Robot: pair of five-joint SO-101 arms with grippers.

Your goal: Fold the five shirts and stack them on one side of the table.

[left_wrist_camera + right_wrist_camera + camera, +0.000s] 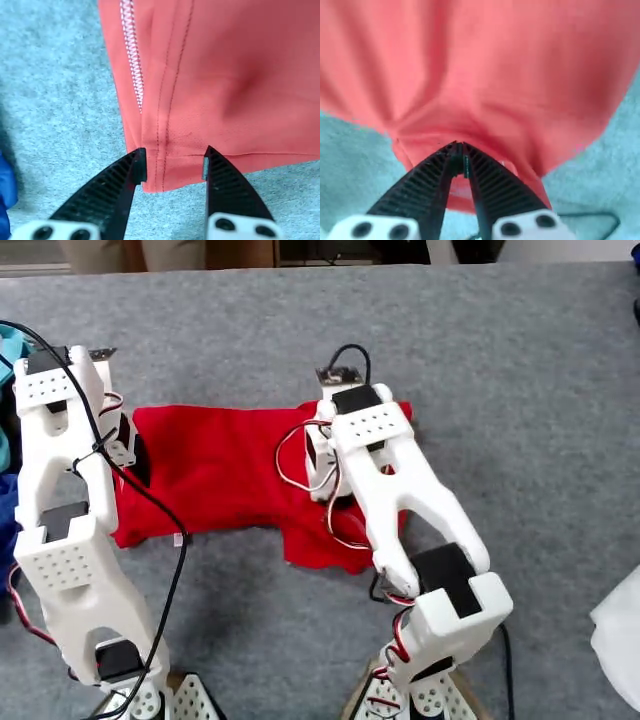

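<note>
The red shirt (225, 465) lies flattened on the grey desk (500, 360), its long axis running crosswise between the two arms. One end sits under the left arm and the other under the right.

The left gripper (174, 165) is spread, one finger on either side of a stitched hem corner at the shirt's left end. The cloth sits between the jaws but is not clamped.

The right gripper (460, 150) is pressed together at the opposite end, with folds of red fabric drawn in to its tips, so it appears to be pinching the shirt.

The right arm is making the fold alone, while the left arm, already over its corner, stays still and open.

Teal and blue garments (8, 350) lie at the desk's left edge and a white cloth (620, 635) at its right.
</note>
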